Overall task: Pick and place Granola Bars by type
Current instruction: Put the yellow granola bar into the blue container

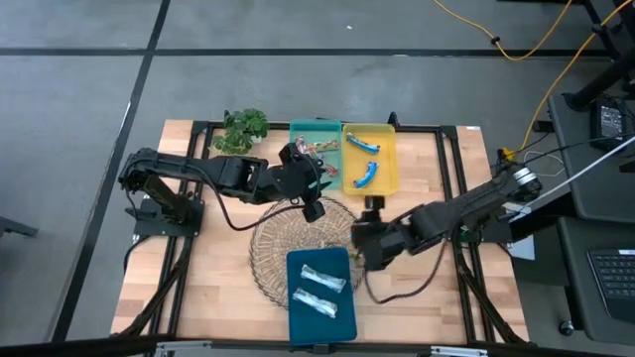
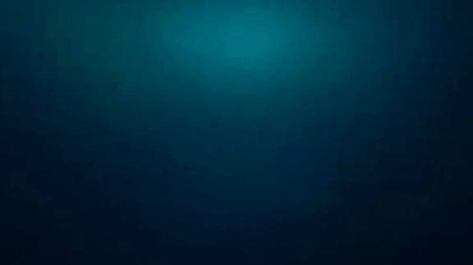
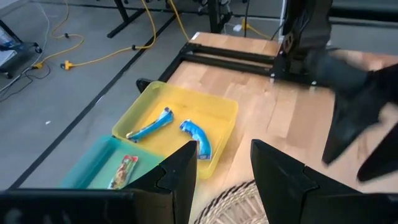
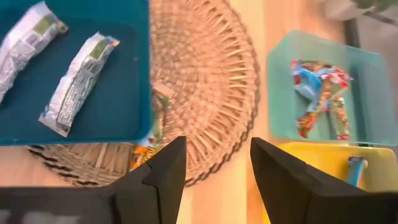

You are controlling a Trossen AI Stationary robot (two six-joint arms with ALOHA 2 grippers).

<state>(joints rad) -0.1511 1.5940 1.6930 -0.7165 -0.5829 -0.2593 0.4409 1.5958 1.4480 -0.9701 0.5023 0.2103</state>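
— Where do the bars lie?

— Two silvery white bars [image 1: 317, 291] rest side by side in the dark blue tray [image 1: 295, 322] at the near edge of the surface [image 1: 208, 288]. Two blue bars [image 1: 363, 164] sit in the yellow tray [image 1: 389, 169] at the far edge, and a cluster of red-orange bars [image 1: 323, 148] fills the green tray [image 1: 298, 128] just beside it. The right wrist view shows one more orange wrapper [image 4: 144, 155] on the round wicker mat [image 1: 266, 253], partly tucked under the blue tray's edge.

— And the hands?

— The left hand [image 1: 314, 194] hovers over the mat's far rim, near the green tray; its fingers [image 3: 179, 171] stand spread with nothing between them. The right hand [image 1: 361, 244] hangs at the mat's right rim, just beside the blue tray's far corner, fingers [image 4: 163, 171] likewise apart and empty.

— What crowds the middle?

— The blue tray overlaps the mat's near side, covering part of it. The two arms meet over the mat, the right arm's dark bulk showing close in the left wrist view. A small potted plant [image 1: 243, 127] stands at the far edge, left of the green tray. The low view is a dark blue-green blank; nothing can be told from it.
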